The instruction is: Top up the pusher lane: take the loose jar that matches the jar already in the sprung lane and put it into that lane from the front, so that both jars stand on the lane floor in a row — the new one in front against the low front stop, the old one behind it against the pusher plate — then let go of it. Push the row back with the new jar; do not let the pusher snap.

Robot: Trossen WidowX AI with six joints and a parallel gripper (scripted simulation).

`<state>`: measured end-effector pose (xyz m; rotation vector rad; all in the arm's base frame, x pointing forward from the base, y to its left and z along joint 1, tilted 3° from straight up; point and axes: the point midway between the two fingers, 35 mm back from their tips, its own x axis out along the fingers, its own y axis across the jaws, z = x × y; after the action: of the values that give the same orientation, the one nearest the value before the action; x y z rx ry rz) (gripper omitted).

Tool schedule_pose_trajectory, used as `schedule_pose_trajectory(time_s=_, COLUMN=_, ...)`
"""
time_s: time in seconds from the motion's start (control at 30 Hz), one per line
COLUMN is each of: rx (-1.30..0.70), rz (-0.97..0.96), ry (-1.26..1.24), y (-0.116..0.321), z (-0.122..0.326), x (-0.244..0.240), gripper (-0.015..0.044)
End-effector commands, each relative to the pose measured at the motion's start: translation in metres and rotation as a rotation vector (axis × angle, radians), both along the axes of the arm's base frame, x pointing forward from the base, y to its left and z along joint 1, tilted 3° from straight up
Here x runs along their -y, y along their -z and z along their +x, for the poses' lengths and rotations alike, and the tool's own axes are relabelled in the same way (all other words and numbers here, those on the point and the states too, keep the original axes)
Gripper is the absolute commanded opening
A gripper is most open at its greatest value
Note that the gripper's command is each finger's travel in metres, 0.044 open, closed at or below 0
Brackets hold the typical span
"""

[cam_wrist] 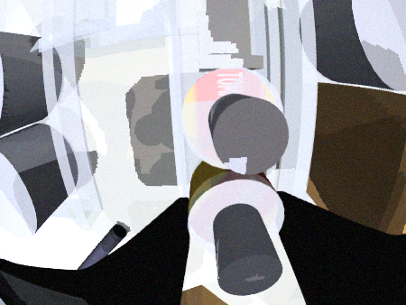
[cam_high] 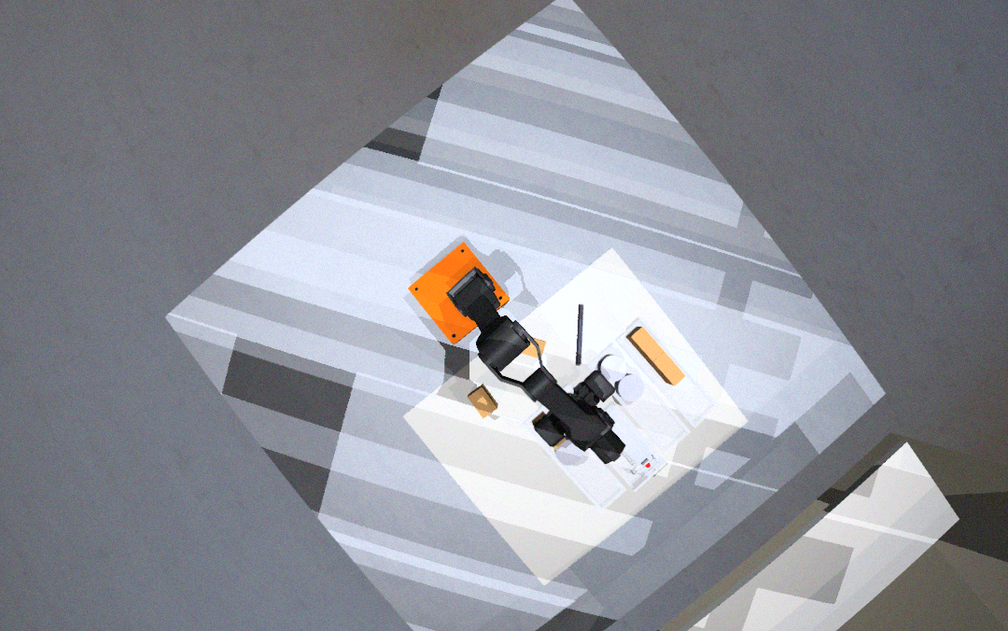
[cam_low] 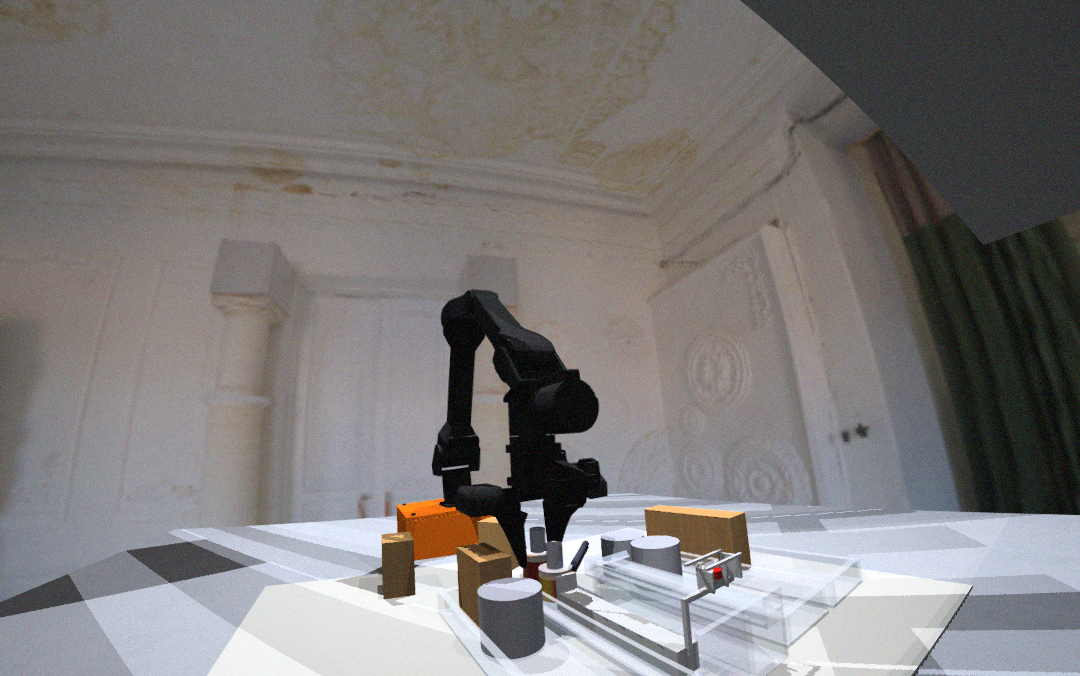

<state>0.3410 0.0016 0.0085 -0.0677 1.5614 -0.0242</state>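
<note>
My gripper (cam_low: 536, 551) (cam_wrist: 232, 203) points down, shut on a jar (cam_low: 532, 570) (cam_wrist: 248, 194) with a dark grey cap, pale shoulder and yellow and dark red body. It holds the jar upright at the front end of the sprung lane. The lane jar (cam_low: 548, 585) (cam_wrist: 214, 87), with a grey cap and pink and yellow label, stands directly behind it. The two jars are very close or touching. A pale pusher plate (cam_low: 566, 581) shows behind the lane jar. The clear lane wall (cam_wrist: 177, 104) runs alongside. The low front stop and the held jar's base are hidden.
Grey cylinders (cam_low: 510, 617) (cam_low: 655, 555) stand in the neighbouring lanes. A brown block (cam_low: 482, 575) (cam_wrist: 356, 158) is close beside one finger. A dark rod (cam_high: 579, 334) (cam_wrist: 101, 248) lies on the other side. A bracket (cam_low: 687, 629) with a red mark rises at the lane's back.
</note>
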Motion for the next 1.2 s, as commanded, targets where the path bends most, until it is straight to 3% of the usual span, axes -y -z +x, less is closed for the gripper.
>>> schedule_pose_trajectory(time_s=0.0, rx=0.029, rz=0.003, ry=0.002, y=0.0001, z=0.0067, x=-0.0003, gripper=0.0000)
schedule_pose_trajectory(time_s=1.17, rx=0.028, rz=0.003, ry=0.002, y=0.0092, z=0.0052, x=0.0003, gripper=0.0000)
